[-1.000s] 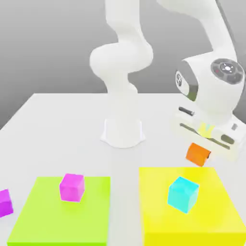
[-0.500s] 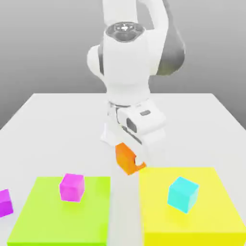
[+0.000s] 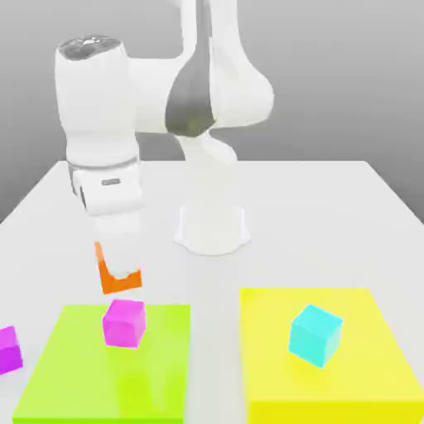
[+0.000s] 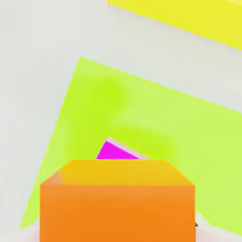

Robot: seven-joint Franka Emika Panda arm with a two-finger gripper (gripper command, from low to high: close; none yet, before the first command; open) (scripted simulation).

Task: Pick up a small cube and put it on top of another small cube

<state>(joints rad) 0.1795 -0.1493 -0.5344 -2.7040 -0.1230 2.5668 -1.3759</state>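
The orange cube [image 3: 116, 276], clamped between the closed fingers of the gripper [image 3: 118, 269], hangs just above the magenta cube [image 3: 124, 322] on the lime-green pad [image 3: 58, 373]. The hand view looks down past the orange cube [image 4: 117, 203] to a sliver of magenta [image 4: 115, 152]; the exterior view takes in a purple cube [image 3: 8, 348] at its left edge and one cyan cube [image 3: 315, 334] on the yellow pad [image 3: 273, 389]: four cubes, two pads
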